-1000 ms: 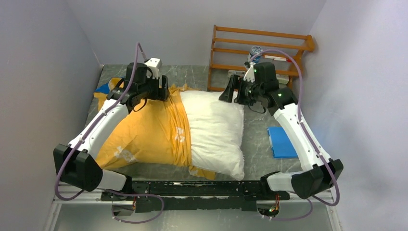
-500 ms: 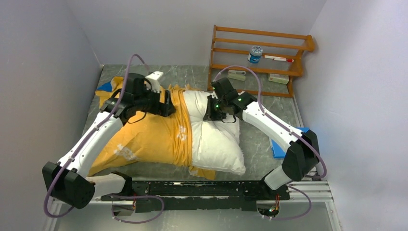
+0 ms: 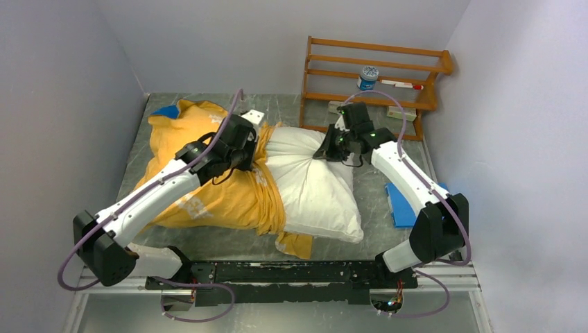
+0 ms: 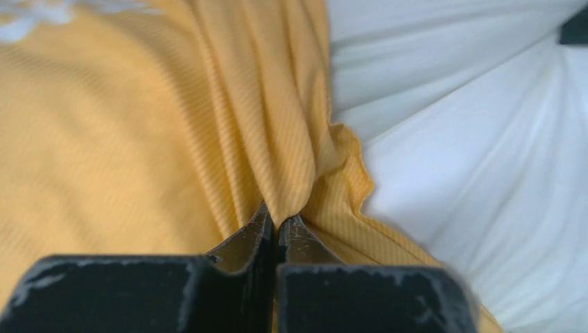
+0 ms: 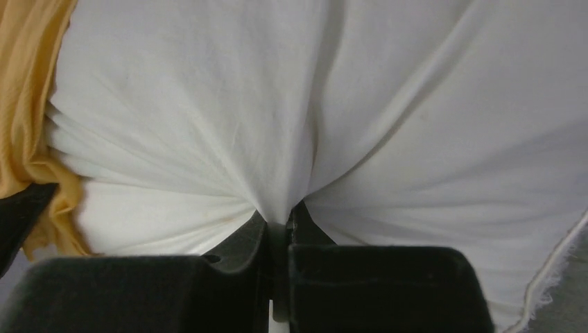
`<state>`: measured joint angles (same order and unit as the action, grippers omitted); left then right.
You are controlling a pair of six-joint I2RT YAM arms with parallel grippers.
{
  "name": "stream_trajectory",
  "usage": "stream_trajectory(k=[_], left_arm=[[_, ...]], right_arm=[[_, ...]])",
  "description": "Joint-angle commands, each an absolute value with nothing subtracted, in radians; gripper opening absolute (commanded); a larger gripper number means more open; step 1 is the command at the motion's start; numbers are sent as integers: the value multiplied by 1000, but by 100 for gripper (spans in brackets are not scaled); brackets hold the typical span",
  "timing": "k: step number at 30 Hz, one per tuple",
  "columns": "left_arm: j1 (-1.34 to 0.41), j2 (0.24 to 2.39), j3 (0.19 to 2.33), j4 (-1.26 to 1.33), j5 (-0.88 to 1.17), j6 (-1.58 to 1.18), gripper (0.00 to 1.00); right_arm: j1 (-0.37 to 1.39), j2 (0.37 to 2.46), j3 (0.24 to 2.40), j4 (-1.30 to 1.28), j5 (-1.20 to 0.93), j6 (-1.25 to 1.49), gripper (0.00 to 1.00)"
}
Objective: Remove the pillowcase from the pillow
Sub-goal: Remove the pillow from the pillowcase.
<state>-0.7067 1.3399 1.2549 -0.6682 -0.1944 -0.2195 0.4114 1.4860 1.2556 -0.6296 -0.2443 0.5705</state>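
Pinching the pillowcase [image 4: 139,125] at its bunched open edge mid-table, the left hand [image 4: 277,225] is clamped on it, while the right hand [image 5: 277,218] grips a fold of bare pillow [image 3: 319,191] nearer the right edge of the table [image 3: 371,184].

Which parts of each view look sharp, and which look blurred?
Top view: evenly lit, sharp throughout. Left wrist: pillowcase weave crisp by the left tool, its far lettering blurred. Right wrist: pillow creases clear, the right tool itself soft.
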Motion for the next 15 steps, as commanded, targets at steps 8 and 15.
stream_trajectory(k=[8, 15], left_arm=[[-617, 1240, 1166, -706, -81, -183, 5], [-620, 1270, 1158, -643, 2, -223, 5]], right_arm=[[288, 1518, 1276, -667, -226, 443, 0], [288, 1404, 1313, -689, -324, 417, 37]])
